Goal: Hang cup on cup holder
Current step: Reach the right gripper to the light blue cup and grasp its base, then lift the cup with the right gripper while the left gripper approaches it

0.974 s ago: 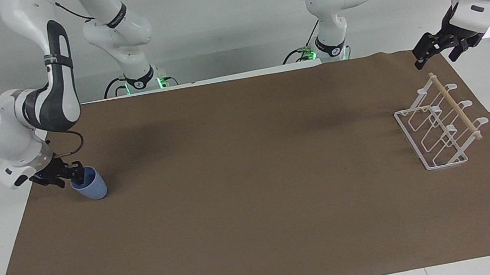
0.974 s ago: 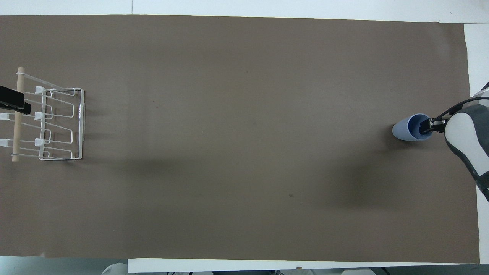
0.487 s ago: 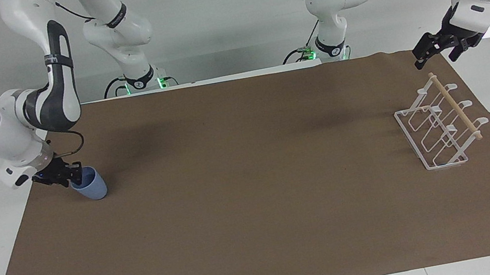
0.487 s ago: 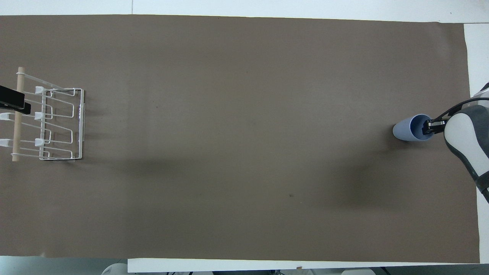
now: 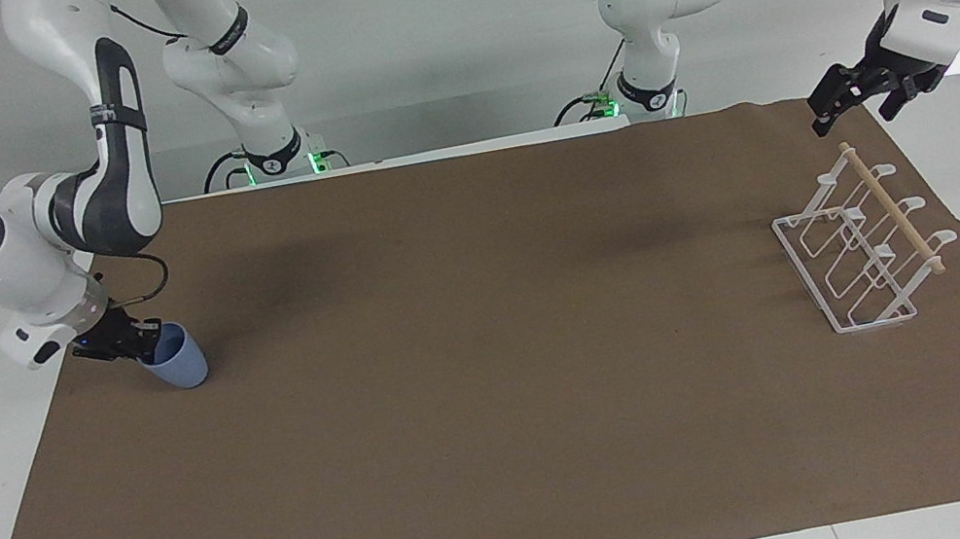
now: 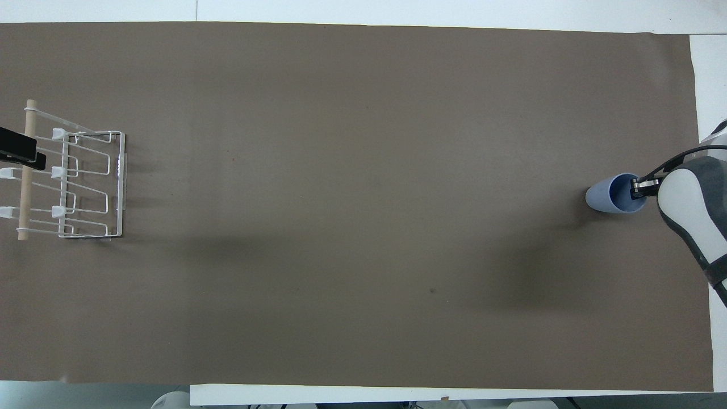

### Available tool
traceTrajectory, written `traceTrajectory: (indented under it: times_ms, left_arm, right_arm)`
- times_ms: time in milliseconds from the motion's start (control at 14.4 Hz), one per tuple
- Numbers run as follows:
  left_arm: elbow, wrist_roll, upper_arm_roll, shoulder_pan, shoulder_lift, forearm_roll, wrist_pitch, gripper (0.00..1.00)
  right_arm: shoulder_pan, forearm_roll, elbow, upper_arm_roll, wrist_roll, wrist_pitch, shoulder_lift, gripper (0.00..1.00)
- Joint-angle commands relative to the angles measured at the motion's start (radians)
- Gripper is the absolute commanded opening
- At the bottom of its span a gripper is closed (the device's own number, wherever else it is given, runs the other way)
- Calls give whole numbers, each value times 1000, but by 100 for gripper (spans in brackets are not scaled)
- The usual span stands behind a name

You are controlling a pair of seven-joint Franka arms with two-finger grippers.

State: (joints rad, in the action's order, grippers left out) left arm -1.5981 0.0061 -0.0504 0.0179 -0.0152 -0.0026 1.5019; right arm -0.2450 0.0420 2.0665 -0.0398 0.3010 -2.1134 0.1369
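The light-blue cup [image 5: 180,362] is at the right arm's end of the brown mat, tilted with its mouth toward my right gripper [image 5: 145,346]. That gripper is shut on the cup's rim, one finger inside the mouth. The overhead view shows the cup [image 6: 608,196] and the right gripper [image 6: 637,189] the same way. I cannot tell whether the cup's base still touches the mat. The white wire cup holder [image 5: 862,251] with its wooden dowel stands at the left arm's end, also in the overhead view [image 6: 85,184]. My left gripper [image 5: 863,97] waits open in the air over the middle of the holder's dowel side.
A brown mat [image 5: 507,423] covers most of the white table. Nothing else lies on it between the cup and the holder. The bases [image 5: 273,158] of my two arms stand at the robots' edge of the table.
My right gripper has closed on the cup's rim and barely moved the cup. The left arm and the holder have not moved.
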Motion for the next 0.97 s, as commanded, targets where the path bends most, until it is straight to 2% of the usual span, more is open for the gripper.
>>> traceTrajectory:
  times_ms: [0, 209, 278, 417, 557, 626, 765, 904]
  left_arm:
    - [-34, -17, 0, 2, -28, -14, -12, 100]
    - [-126, -99, -3, -13, -74, -51, 3, 100]
    - [-161, -106, -3, -19, -90, -80, 15, 100]
    - [-218, -110, 1, -3, -123, -210, 31, 100]
    - [-301, -141, 0, 11, -167, -279, 66, 100]
    - [-354, -196, 0, 1, -193, -325, 102, 100]
    - [-433, -422, -23, -71, -230, -343, 203, 100]
    - [-482, -703, -25, -150, -253, -341, 267, 100]
  right_arm:
    - [-2, 6, -49, 1, 27, 85, -14, 0]
    - [0, -23, -166, 41, 36, 284, -25, 0]
    - [0, -93, -196, 66, 39, 347, -26, 0]
    - [1, -354, -241, 77, 43, 461, -31, 0]
    - [25, -561, -233, 101, 30, 474, -33, 0]
    - [50, -624, -232, 101, 32, 469, -33, 0]
    - [94, -770, -218, 101, 12, 464, -36, 0]
    - [139, -963, -174, 101, -107, 454, -57, 0]
